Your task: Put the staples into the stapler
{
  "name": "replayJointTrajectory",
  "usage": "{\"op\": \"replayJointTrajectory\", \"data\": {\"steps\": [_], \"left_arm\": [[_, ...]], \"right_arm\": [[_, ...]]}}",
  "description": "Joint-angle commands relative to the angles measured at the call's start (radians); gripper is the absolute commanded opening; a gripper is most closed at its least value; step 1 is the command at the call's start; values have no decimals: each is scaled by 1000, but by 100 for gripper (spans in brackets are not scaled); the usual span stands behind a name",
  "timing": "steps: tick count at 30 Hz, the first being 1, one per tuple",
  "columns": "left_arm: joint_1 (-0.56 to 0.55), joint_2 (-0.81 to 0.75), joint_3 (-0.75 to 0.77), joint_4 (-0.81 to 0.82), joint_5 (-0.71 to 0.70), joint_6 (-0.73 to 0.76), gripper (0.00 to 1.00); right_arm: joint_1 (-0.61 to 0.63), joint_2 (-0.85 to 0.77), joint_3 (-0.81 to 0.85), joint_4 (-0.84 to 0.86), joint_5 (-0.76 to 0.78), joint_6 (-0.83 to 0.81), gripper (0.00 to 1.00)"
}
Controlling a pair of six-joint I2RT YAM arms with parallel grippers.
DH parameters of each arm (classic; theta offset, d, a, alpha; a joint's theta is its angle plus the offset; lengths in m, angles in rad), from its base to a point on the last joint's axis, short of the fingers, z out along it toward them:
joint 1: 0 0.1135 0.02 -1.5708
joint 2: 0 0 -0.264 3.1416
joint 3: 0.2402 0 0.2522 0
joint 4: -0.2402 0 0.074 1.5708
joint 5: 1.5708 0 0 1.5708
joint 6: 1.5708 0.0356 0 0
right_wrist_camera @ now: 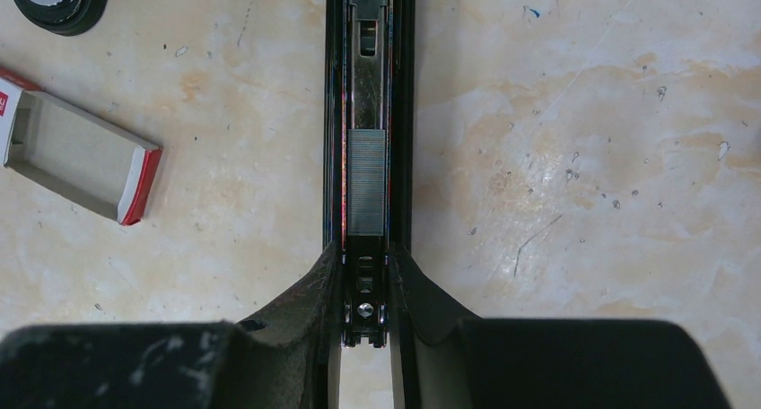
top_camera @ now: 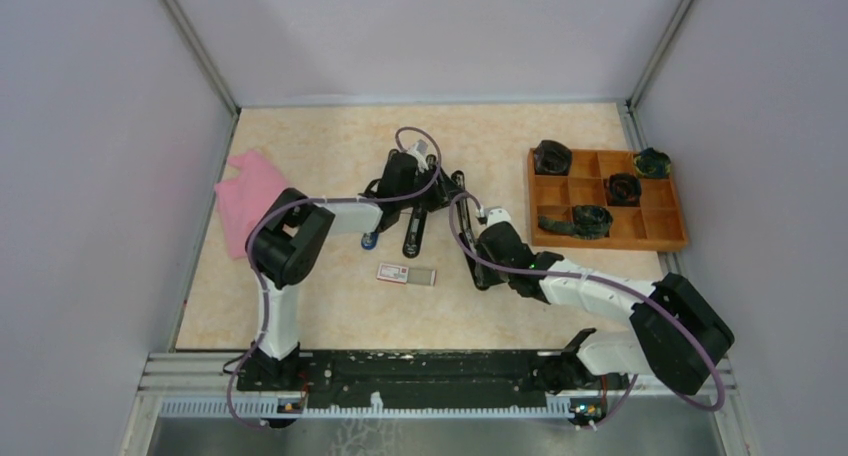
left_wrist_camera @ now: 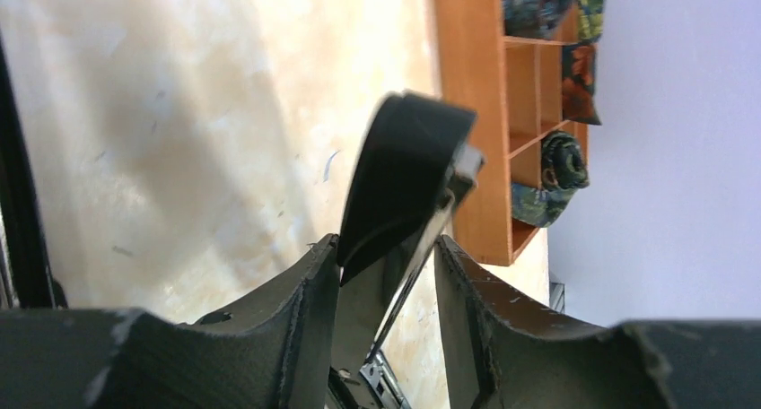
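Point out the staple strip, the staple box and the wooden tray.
staple strip [right_wrist_camera: 366,180]: right wrist view, middle of the strip.
staple box [right_wrist_camera: 72,153]: right wrist view, its grey open inside.
wooden tray [top_camera: 620,243]: top external view, its near rim.

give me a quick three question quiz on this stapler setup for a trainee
1. True or false: the grey metallic staple strip sits inside the open channel of the long black stapler.
2. What do the left fingers hold? A: the pink cloth. B: the stapler's raised black top. C: the wooden tray.
3. Fill in: in the right wrist view, the small white box with red print lies to the ___ of the stapler.
Key: 1 true; 2 B; 3 left.
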Motion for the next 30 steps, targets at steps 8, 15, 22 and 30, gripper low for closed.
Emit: {"op": "replayJointTrajectory", "data": {"steps": [8, 15, 22, 30], "left_arm": [[-4, -104, -113, 290, 33, 256, 48], [-58, -212, -195, 267, -112, 500, 49], [-128, -265, -277, 311, -237, 672, 49], [-204, -288, -328, 326, -312, 784, 52]], "right_arm": [[16, 29, 34, 98, 23, -50, 0], [18, 69, 36, 209, 48, -126, 0], [22, 82, -14, 399, 74, -209, 0], [25, 127, -111, 703, 24, -276, 0]]}}
